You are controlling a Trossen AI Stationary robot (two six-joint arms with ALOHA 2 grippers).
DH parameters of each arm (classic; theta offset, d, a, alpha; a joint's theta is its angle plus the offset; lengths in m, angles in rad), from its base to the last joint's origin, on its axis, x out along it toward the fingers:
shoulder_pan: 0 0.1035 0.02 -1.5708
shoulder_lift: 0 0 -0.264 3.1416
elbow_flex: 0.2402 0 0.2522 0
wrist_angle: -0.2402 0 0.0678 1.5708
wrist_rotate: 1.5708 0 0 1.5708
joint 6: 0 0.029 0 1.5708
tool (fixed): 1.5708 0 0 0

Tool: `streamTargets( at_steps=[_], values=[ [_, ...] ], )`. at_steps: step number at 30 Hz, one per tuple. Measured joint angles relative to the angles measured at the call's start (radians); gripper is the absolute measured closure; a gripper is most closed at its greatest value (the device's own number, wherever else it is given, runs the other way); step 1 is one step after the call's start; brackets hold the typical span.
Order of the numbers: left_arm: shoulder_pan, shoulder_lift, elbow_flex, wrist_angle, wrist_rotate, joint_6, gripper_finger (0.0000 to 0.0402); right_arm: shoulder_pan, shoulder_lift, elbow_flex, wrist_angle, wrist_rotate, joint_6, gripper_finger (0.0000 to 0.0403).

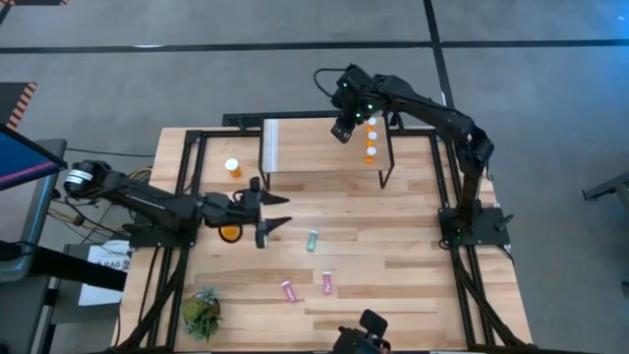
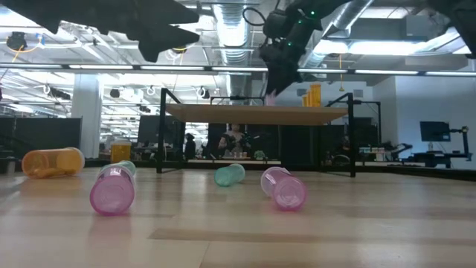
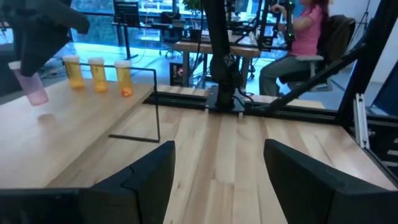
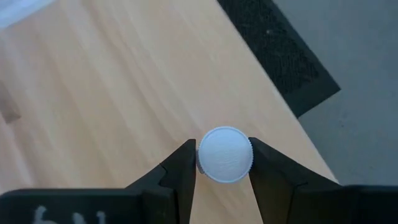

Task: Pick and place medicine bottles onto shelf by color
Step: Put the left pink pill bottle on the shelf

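The shelf (image 1: 314, 157) stands at the table's far side. Three orange medicine bottles (image 3: 96, 73) stand upright in a row at its right end (image 1: 371, 138). My right gripper (image 1: 343, 129) hangs over the shelf beside them, shut on a pink medicine bottle (image 3: 32, 87). My left gripper (image 1: 276, 212) is open and level above the table's left middle, with nothing between its fingers (image 3: 217, 180). On the table lie a teal bottle (image 1: 313, 239), two pink bottles (image 1: 288, 291) (image 1: 327, 283) and an orange one (image 1: 231, 233). Another orange bottle (image 1: 233, 167) stands at the far left. My right gripper pinches the pink bottle's white cap (image 4: 224, 154) between its two fingers, one on each side of the round cap. The fingers slant down from above. The bottle hangs below them, a little tilted, its bottom (image 3: 38, 99) close above the shelf's top.
A small green plant (image 1: 201, 313) sits at the table's near left corner. Black frame rails (image 1: 192, 197) run along the table's sides. A person in a pink shirt (image 3: 305, 34) sits beyond the table. Bare wood lies between the shelf and the loose bottles.
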Motion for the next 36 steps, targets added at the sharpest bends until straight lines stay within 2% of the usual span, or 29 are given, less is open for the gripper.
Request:
streamTargets(
  at_steps=[23,36],
  values=[
    [-0.005,-0.013,-0.008,-0.006,0.001,-0.028,0.0169,-0.008,0.002,-0.001,0.03,0.006,0.007,0.0249],
    [-0.005,-0.013,-0.008,-0.006,0.004,-0.036,0.0169,-0.01,0.001,-0.067,0.048,0.005,0.001,0.0234]
  ],
)
